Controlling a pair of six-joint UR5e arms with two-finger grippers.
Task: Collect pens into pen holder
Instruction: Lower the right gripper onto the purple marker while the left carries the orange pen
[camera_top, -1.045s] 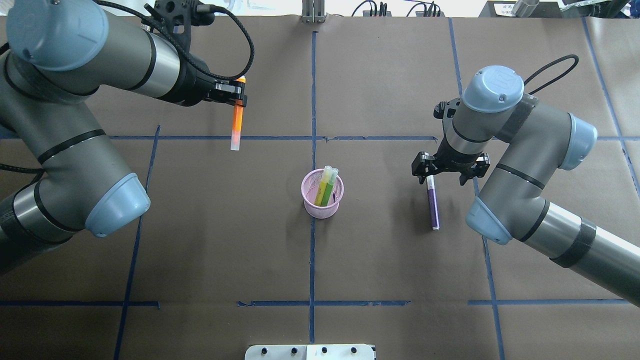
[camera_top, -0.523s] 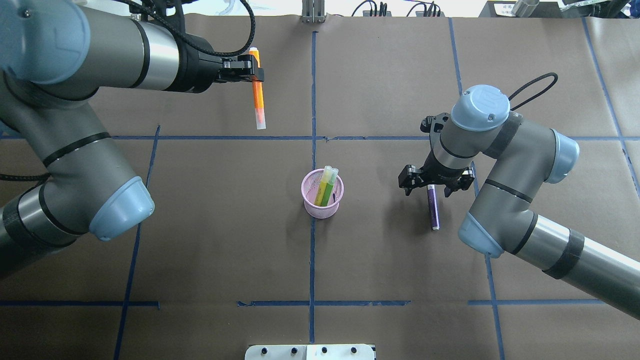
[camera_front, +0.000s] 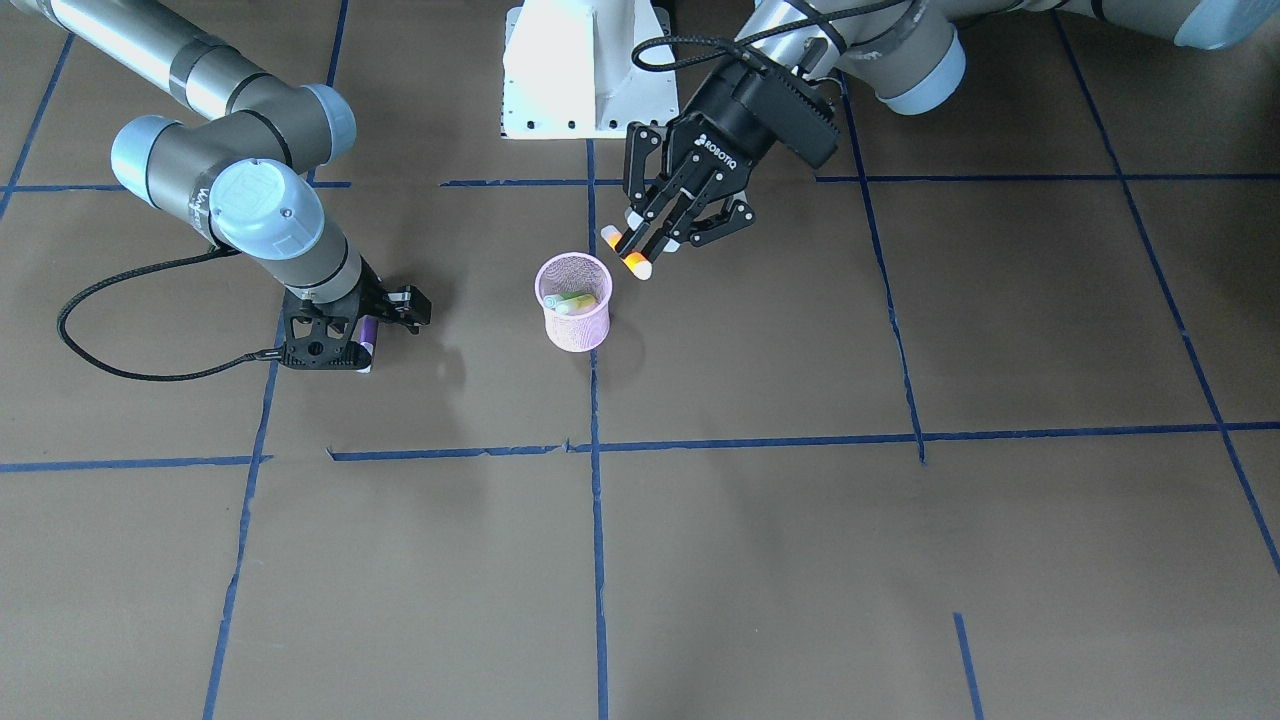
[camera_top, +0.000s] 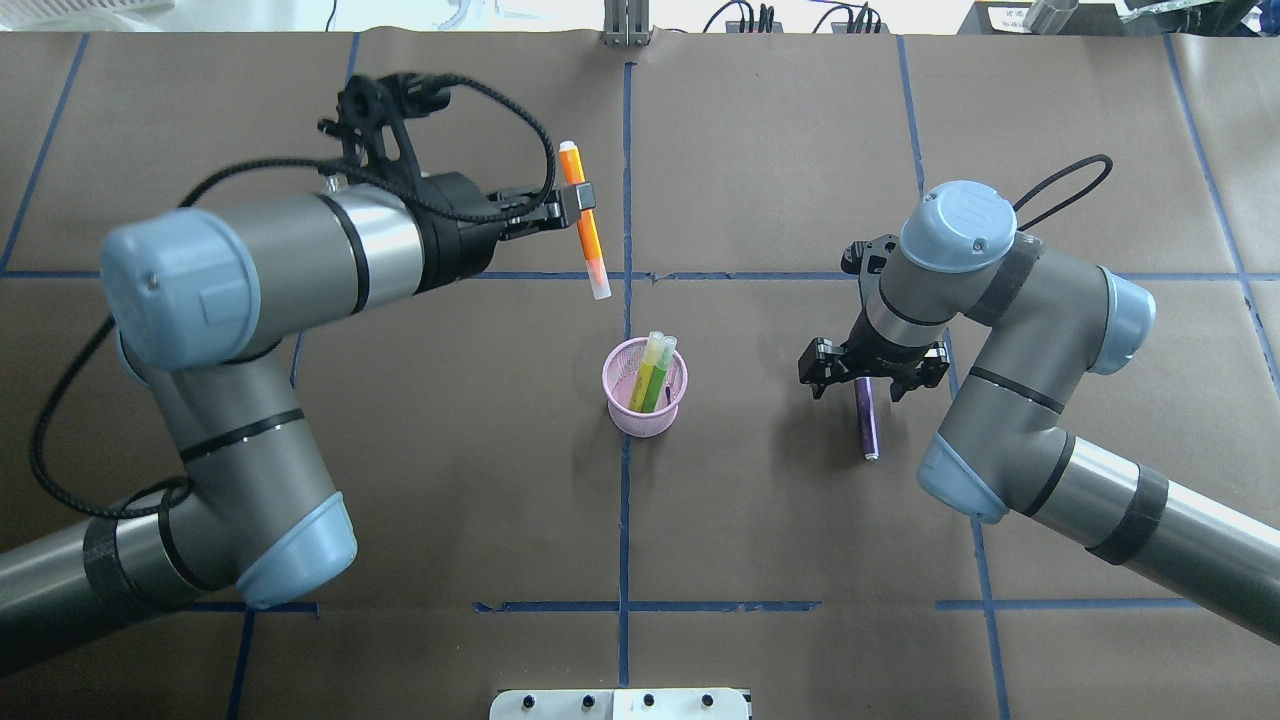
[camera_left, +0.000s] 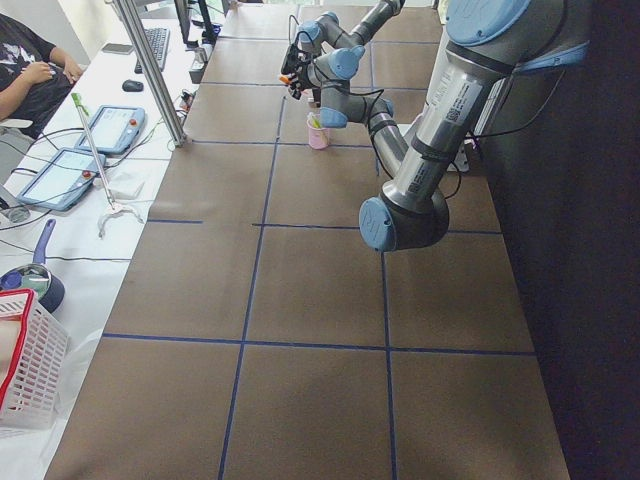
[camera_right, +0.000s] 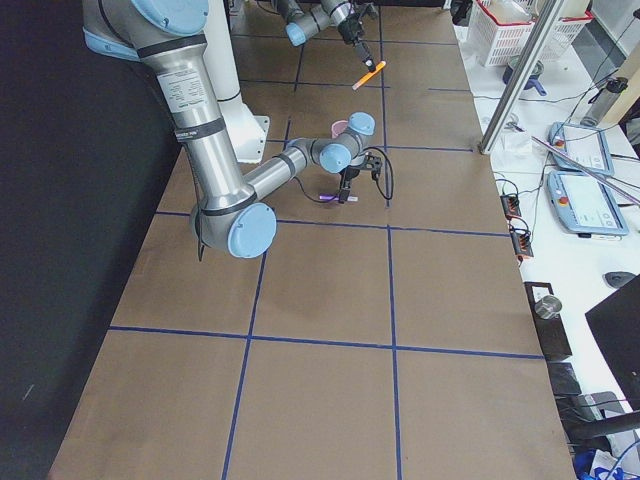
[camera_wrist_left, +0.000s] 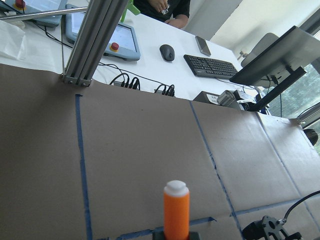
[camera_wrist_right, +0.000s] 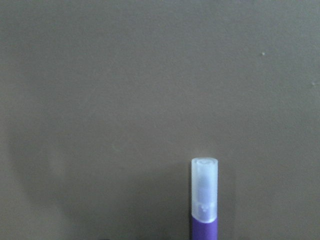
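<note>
1. Pens (camera_top: 868, 420) are the job here, four in all, on a wide brown table (camera_top: 400, 500) marked with blue tape lines (camera_top: 625, 520).
2. The left arm (camera_top: 270, 250) stretches over the far half of the table. The left gripper (camera_top: 580, 197) is clamped on the orange pen (camera_top: 590, 235), about a third of the way down from its butt end. This pen hangs in the air, tilted, with its cap end lowest. It is beyond the cup and not yet above it.
3. The right arm (camera_top: 1040, 300) bends down to the table. The right gripper (camera_top: 866, 378) looks spread wide, astride the capped end of the purple pen (camera_wrist_right: 204, 230). That pen lies flat, well off to the cup's right.
4. The cup (camera_top: 640, 415) is pink wire mesh with a solid rim and stands upright at the table's middle. It holds the yellow pen (camera_top: 647, 370) and the green pen (camera_top: 660, 375), both leaning, with their tops above the rim.
5. Each pen is a slim, straight, bright stick. They are likely light, stiff and smooth, so they could roll or slip in a loose pinch. The best hold is probably across the barrel near the middle, so the pen hangs true for the drop. The light cup could tip if nudged.
6. The cap (camera_wrist_right: 204, 187) is pale and see-through. It is probably a push fit, so a poor place to grip.
</note>
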